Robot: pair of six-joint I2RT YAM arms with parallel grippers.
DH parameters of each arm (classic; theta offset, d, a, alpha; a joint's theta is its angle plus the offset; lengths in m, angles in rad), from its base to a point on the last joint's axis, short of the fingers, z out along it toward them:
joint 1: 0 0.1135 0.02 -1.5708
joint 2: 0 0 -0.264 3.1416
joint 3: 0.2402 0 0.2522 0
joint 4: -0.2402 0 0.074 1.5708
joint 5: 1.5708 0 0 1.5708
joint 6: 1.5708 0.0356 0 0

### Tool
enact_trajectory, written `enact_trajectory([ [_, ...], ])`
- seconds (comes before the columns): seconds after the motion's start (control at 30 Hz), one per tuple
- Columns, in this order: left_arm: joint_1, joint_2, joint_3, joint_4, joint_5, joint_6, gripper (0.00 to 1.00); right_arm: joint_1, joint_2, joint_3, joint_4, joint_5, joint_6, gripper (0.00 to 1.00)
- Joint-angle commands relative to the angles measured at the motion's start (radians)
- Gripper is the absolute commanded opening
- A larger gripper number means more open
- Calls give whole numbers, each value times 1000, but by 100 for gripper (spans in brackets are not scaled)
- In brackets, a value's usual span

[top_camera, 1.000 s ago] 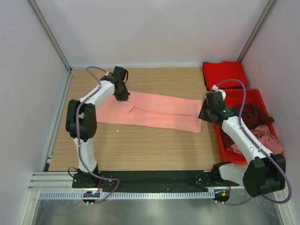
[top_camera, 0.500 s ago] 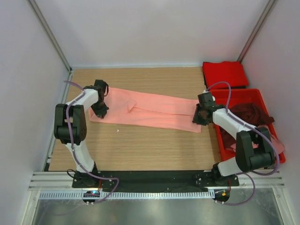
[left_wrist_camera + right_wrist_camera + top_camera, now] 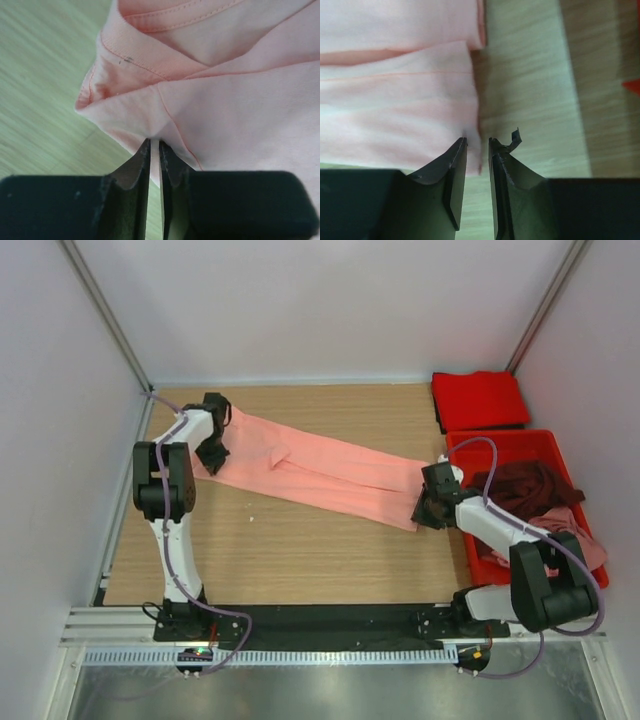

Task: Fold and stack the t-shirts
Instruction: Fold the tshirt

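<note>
The salmon-pink t-shirt (image 3: 320, 470), folded into a long band, lies diagonally on the wooden table from back left to near right. My left gripper (image 3: 211, 452) is shut on its left end; the left wrist view shows the jaws (image 3: 155, 146) pinching a cloth corner (image 3: 225, 100). My right gripper (image 3: 428, 510) is part open at its right end, with the cloth edge (image 3: 420, 100) between the fingertips (image 3: 477, 143). The bright red t-shirt (image 3: 480, 400) lies folded at the back right. The dark maroon t-shirt (image 3: 532, 485) and the dusty pink t-shirt (image 3: 572, 532) lie crumpled in the bin.
The rigid red plastic bin (image 3: 505, 438) stands at the table's right edge, right beside my right arm. White walls enclose the table on the left, back and right. A black rail runs along the near edge.
My left gripper has swung left and then back with the shirt's left end. My right gripper has come nearer with the right end. The band now lies diagonally.
</note>
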Motion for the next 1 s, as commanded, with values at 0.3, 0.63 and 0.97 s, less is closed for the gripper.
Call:
enact_trajectory([
  [0.3,43,85,376,5,95,151,26,125,-249,35,-125,-47,107,36],
  [0.63,46,-14,204,92,216,136,36,286,99,163,20,-71,-108,39],
  [0.97,49,155,233,97,165,96,36,436,132,52,103,82,47,38],
])
